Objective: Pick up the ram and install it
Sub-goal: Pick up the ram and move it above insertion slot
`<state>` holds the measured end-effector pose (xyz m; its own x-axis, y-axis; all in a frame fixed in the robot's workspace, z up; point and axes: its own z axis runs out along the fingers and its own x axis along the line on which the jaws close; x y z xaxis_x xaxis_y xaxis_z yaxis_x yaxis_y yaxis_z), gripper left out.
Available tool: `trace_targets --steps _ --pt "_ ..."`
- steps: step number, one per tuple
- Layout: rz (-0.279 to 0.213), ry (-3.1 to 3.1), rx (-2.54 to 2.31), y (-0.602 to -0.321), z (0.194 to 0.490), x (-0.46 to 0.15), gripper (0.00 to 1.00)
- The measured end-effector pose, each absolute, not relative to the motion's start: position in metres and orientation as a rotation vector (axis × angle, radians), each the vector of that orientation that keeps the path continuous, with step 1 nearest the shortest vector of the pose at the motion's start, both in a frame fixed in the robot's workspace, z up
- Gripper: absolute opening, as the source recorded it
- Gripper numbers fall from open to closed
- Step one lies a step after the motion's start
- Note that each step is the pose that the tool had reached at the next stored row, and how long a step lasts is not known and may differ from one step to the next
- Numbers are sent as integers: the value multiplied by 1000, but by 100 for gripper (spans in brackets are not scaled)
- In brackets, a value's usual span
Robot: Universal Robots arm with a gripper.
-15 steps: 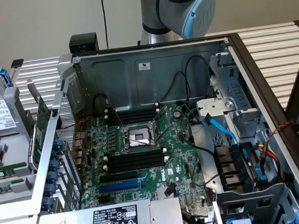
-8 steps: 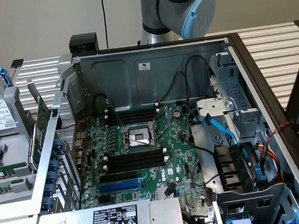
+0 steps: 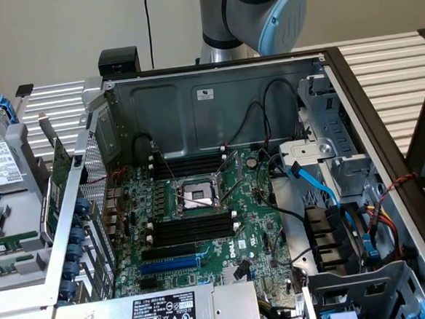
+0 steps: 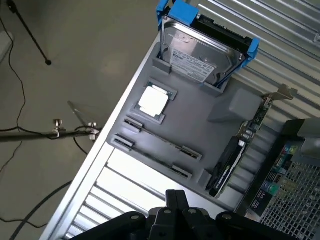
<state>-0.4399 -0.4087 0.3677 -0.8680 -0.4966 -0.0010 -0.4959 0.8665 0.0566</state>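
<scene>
Two ram sticks stand on edge in the holders of a grey tray (image 4: 200,107); from the wrist view they look like thin lines, one (image 4: 162,141) closer to the CPU and one (image 4: 150,159) closer to the tray's edge. In the exterior view their green boards (image 3: 5,245) lie at the exterior view's far left. My gripper (image 4: 175,199) hovers well above the tray, near its edge, shut with nothing between its fingers. The open computer case holds the motherboard (image 3: 244,201), with long black memory slots (image 3: 192,228) on either side of the CPU socket (image 3: 198,195).
The tray also carries a hard drive in a blue caddy (image 4: 200,50), a loose CPU (image 4: 154,101) and an expansion card (image 4: 235,150). The case wall (image 3: 72,235) stands between tray and motherboard. Cables (image 3: 324,188) and drive bays crowd the case's right side. The arm's joint (image 3: 260,10) is behind the case.
</scene>
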Motion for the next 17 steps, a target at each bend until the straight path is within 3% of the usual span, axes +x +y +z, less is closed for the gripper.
trace_targets --steps 17 --pt "-82 -2855 1254 -409 365 -440 10"
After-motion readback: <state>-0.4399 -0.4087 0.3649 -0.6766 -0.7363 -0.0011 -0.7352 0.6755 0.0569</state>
